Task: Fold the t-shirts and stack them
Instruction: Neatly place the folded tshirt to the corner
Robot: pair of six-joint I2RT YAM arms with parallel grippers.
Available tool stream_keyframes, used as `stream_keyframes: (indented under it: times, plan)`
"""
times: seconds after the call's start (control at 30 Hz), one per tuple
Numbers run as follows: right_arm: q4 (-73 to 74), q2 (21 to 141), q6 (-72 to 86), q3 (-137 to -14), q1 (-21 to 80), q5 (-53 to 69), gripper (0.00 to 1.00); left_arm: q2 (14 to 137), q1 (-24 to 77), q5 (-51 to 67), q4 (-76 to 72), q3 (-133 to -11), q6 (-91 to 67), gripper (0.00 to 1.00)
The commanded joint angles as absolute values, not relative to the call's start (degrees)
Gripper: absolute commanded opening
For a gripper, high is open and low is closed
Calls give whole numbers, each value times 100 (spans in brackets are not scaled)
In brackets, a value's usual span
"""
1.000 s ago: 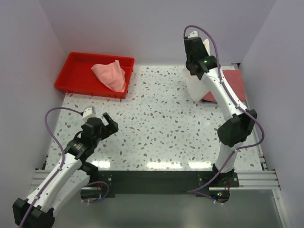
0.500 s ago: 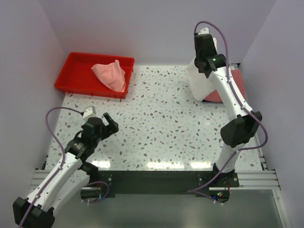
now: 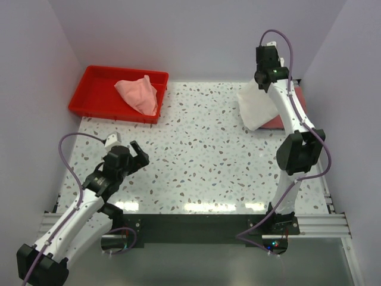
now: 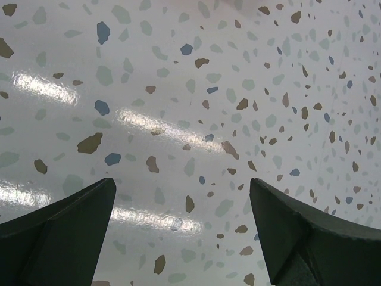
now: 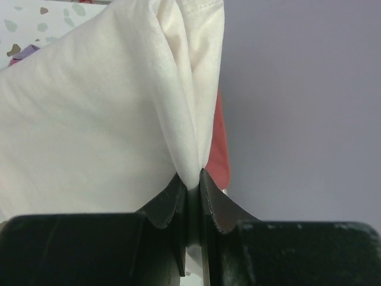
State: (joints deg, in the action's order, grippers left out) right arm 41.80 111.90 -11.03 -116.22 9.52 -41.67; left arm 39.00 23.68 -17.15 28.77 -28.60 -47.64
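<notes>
Top external view: the white t-shirt point(image 3: 255, 108) lies at the far right of the counter point(image 3: 196, 155), on top of the dusty-red t-shirt point(image 3: 284, 117). Its long way runs from the back wall toward the near edge, a bit slanted. The right arm point(image 3: 293, 122) reaches over to its far end. Right wrist view: the right jaws are squeezed tight on a fold of the white cloth, which spreads away from them. The pale pink t-shirt point(image 3: 138, 94) sits in a bunch in the red tray point(image 3: 89, 98), far left. The left jaws are wide open, holding nothing, over bare counter.
</notes>
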Motion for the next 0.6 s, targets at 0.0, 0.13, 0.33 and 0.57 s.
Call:
stream_keyframes:
  times: [0.0,0.13,0.33,0.57]
  plan:
    - [3832,11197,-791,-11646,730,-4227,0,3920,2347,-1767,2751,-3103,-4816,100]
    - [3736,11267,-668,-11532,537,-4201,0,3990,2347,-1802,2725,-3103,-4816,100]
    - [3342,11443,-440,-11233,194,-4105,0,4148,2347,-1775,2681,-3146,-4816,100]
    - [2980,11707,-203,-10996,-202,-4157,0,4245,2347,-1802,2663,-3146,-4834,100]
